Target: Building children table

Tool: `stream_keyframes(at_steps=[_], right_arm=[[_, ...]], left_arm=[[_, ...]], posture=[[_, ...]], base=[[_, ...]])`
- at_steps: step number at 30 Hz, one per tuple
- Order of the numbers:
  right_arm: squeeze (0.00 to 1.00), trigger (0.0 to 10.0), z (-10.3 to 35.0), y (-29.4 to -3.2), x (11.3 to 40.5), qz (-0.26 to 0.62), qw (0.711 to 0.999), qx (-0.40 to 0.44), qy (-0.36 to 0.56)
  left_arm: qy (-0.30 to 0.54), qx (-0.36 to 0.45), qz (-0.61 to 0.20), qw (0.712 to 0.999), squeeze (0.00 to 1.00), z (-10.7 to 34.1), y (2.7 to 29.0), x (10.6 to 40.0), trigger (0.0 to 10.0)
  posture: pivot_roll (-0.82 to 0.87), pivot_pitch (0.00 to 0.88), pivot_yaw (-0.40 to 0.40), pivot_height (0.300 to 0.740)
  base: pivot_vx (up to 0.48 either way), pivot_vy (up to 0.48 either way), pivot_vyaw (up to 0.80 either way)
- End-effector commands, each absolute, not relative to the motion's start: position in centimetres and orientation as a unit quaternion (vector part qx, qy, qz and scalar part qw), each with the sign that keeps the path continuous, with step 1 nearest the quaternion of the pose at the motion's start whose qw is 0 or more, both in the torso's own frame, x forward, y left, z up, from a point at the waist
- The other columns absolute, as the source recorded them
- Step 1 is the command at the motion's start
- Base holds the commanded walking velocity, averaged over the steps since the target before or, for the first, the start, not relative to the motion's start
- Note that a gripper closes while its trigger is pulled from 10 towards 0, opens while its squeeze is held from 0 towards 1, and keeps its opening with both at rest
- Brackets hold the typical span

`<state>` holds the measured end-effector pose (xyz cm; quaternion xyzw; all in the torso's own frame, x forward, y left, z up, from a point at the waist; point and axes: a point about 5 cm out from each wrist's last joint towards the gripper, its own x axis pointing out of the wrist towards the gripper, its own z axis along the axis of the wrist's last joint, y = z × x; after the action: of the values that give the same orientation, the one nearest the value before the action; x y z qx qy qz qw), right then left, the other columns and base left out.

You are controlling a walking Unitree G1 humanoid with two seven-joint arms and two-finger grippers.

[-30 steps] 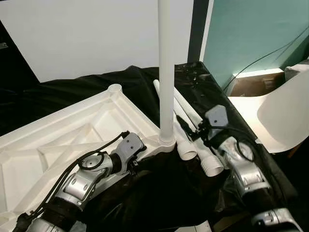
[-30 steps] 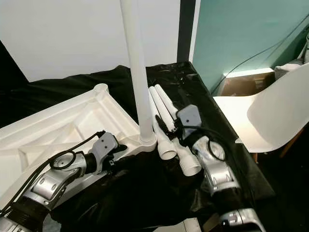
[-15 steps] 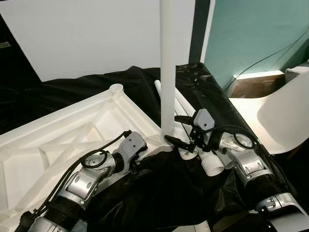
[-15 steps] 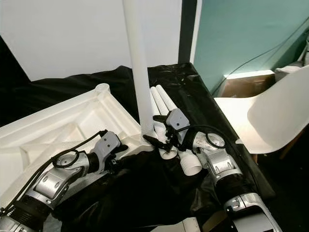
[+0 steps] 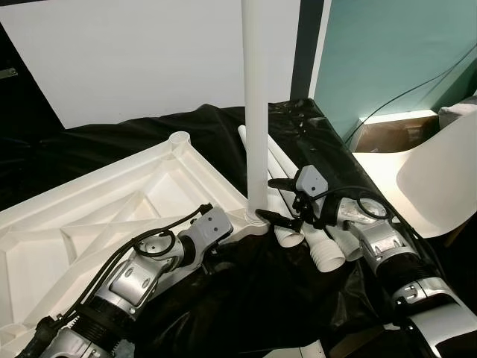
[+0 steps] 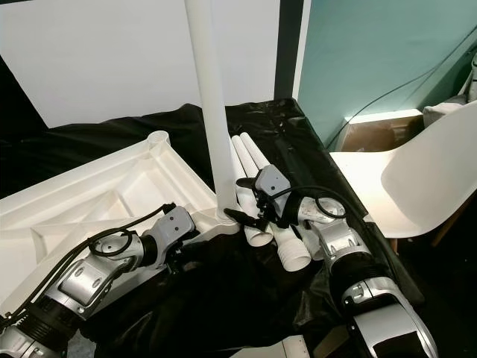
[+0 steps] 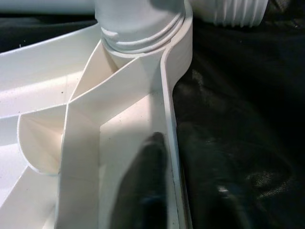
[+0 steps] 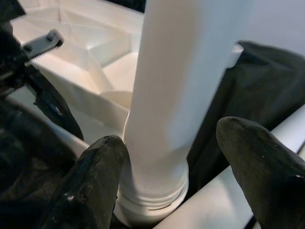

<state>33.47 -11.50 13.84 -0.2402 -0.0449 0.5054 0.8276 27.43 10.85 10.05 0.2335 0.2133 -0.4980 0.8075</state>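
Right gripper (image 8: 171,186) — astride upright leg (image 8: 186,86)

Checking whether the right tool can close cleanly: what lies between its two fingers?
The upright table leg, just above its socket in the tabletop. The right wrist view shows the fingers apart on either side of it, open.

White table leg (image 5: 256,104), black cloth (image 5: 261,298)
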Motion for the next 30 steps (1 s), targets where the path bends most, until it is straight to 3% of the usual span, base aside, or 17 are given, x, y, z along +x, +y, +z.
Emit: stream_keyframes(at_steps=[1, 3, 4, 5, 6, 7, 8, 13, 14, 16, 19, 20, 21, 22, 24, 30], right_arm=[[0.0, 10.0, 14.1, -10.8, 33.7, 0.519, 0.816, -0.251, -0.049], [0.0, 10.0, 14.1, -10.6, 33.8, 0.525, 0.813, -0.249, -0.049], [0.0, 9.3, 14.1, -10.3, 33.8, 0.531, 0.809, -0.247, -0.048], [0.0, 4.6, 14.0, -10.2, 33.7, 0.537, 0.806, -0.246, -0.047], [0.0, 4.6, 14.0, -10.2, 33.7, 0.537, 0.806, -0.246, -0.047], [0.0, 0.3, 13.9, -10.0, 33.6, 0.542, 0.802, -0.245, -0.045], [0.0, 0.0, 13.8, -9.9, 33.5, 0.546, 0.8, -0.244, -0.043], [0.0, 0.0, 13.4, -9.9, 33.5, 0.549, 0.801, -0.237, -0.038], [0.0, 0.0, 13.1, -10.2, 33.7, 0.535, 0.82, -0.205, -0.026], [0.0, 0.0, 12.9, -10.3, 33.8, 0.524, 0.832, -0.18, -0.017], [0.0, 0.0, 12.4, -9.9, 33.5, 0.466, 0.879, -0.094, -0.03], [0.0, 0.0, 12.4, -9.9, 33.5, 0.466, 0.879, -0.094, -0.03], [0.0, 0.0, 12.6, -9.3, 33.2, 0.406, 0.909, -0.059, -0.069], [0.0, 0.0, 12.6, -9.3, 33.2, 0.406, 0.909, -0.059, -0.069], [0.0, 0.0, 12.9, -8.5, 32.5, 0.289, 0.949, 0.008, -0.123], [0.0, 0.0, 14.4, -6.2, 32.1, 0.244, 0.955, 0.034, -0.167]], left_arm=[[0.297, 0.226, -0.491, 0.787, 0.0, 6.7, 11.4, 25.9, 9.5], [0.296, 0.221, -0.493, 0.787, 0.0, 6.7, 11.3, 25.8, 9.4], [0.296, 0.216, -0.496, 0.787, 0.0, 6.7, 11.3, 25.6, 8.0], [0.297, 0.213, -0.499, 0.786, 0.0, 6.7, 11.3, 25.4, 4.9], [0.297, 0.213, -0.499, 0.786, 0.0, 6.7, 11.3, 25.4, 4.9], [0.298, 0.211, -0.501, 0.785, 0.0, 6.6, 11.3, 25.2, 3.4], [0.299, 0.209, -0.502, 0.784, 0.0, 6.6, 11.3, 25.1, 2.1], [0.301, 0.208, -0.503, 0.783, 0.0, 6.5, 11.3, 24.9, 2.0], [0.299, 0.207, -0.503, 0.784, 0.0, 6.6, 11.3, 24.9, 3.9], [0.299, 0.205, -0.503, 0.785, 0.0, 6.7, 11.2, 24.9, 3.9], [0.295, 0.203, -0.503, 0.787, 0.0, 6.8, 11.1, 25.0, 4.4], [0.295, 0.203, -0.503, 0.787, 0.0, 6.8, 11.1, 25.0, 4.4], [0.294, 0.203, -0.504, 0.787, 0.0, 6.9, 11.0, 25.1, 4.5], [0.294, 0.203, -0.504, 0.787, 0.0, 6.9, 11.0, 25.1, 4.5], [0.292, 0.203, -0.505, 0.786, 0.0, 7.0, 10.9, 25.2, 4.8], [0.29, 0.206, -0.513, 0.781, 0.0, 7.2, 10.8, 25.4, 5.0]], posture=[[0.06, 0.0, 0.019, 0.74], [0.06, 0.0, 0.019, 0.74], [0.07, 0.0, 0.017, 0.74], [0.07, 0.0, 0.015, 0.74], [0.07, 0.0, 0.015, 0.74], [0.07, 0.0, 0.015, 0.74], [0.08, 0.0, 0.015, 0.74], [0.08, 0.0, 0.013, 0.74], [0.08, 0.0, 0.013, 0.74], [0.08, 0.0, 0.013, 0.74], [0.07, 0.0, 0.017, 0.74], [0.07, 0.0, 0.017, 0.74], [0.06, 0.0, 0.018, 0.74], [0.06, 0.0, 0.018, 0.74], [0.06, 0.0, 0.022, 0.74], [0.05, 0.0, 0.034, 0.74]], base=[[0.0, 0.0, 0.0], [0.0, 0.0, 0.0], [0.0, 0.0, 0.0], [0.0, 0.0, 0.0], [0.0, 0.0, 0.0], [0.0, 0.0, 0.0], [0.0, 0.0, 0.0], [0.0, 0.0, 0.0], [0.0, 0.0, 0.0], [0.0, 0.0, 0.0], [0.0, 0.0, 0.0], [0.0, 0.0, 0.0], [0.0, 0.0, 0.0], [0.0, 0.0, 0.0], [0.0, 0.0, 0.0], [0.0, 0.0, 0.0]])
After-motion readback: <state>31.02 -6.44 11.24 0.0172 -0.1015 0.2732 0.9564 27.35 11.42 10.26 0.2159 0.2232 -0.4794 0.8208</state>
